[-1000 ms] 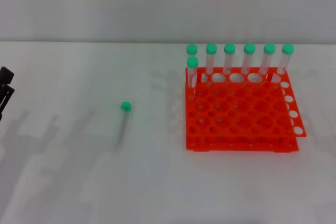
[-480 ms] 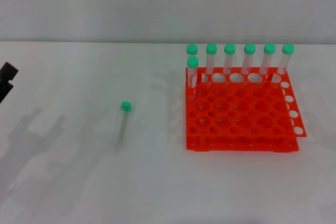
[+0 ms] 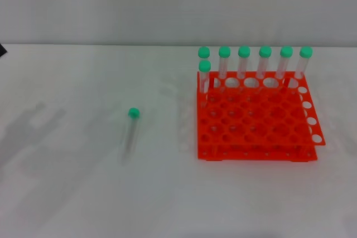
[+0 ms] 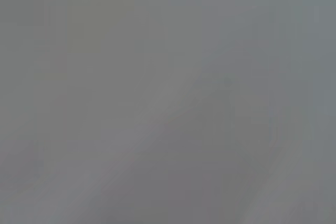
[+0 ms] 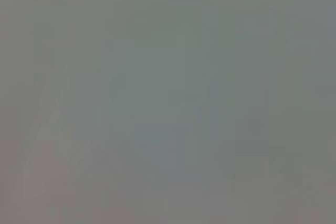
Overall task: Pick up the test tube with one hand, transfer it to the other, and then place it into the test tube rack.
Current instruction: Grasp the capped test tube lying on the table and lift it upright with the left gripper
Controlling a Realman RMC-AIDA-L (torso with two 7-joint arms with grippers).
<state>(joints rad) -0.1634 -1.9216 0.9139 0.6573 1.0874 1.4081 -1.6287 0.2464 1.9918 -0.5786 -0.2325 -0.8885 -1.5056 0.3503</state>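
Note:
The test tube (image 3: 130,132) lies loose on the white table, left of centre, with its green cap (image 3: 133,113) at the far end. The orange-red test tube rack (image 3: 256,132) stands to the right of it. Several green-capped tubes (image 3: 244,62) stand upright along the rack's back row, and one more stands at its back left corner. Of my left arm only a small dark sliver (image 3: 1,49) shows at the far left edge of the head view, well away from the tube. My right gripper is out of view. Both wrist views show only blank grey.
The white table (image 3: 83,193) runs back to a pale wall. A soft shadow of the left arm (image 3: 28,132) falls on the table at the left.
The black left gripper has moved up and out past the left edge of the head view, and its shadow has shifted with it. The tube and the rack have not moved.

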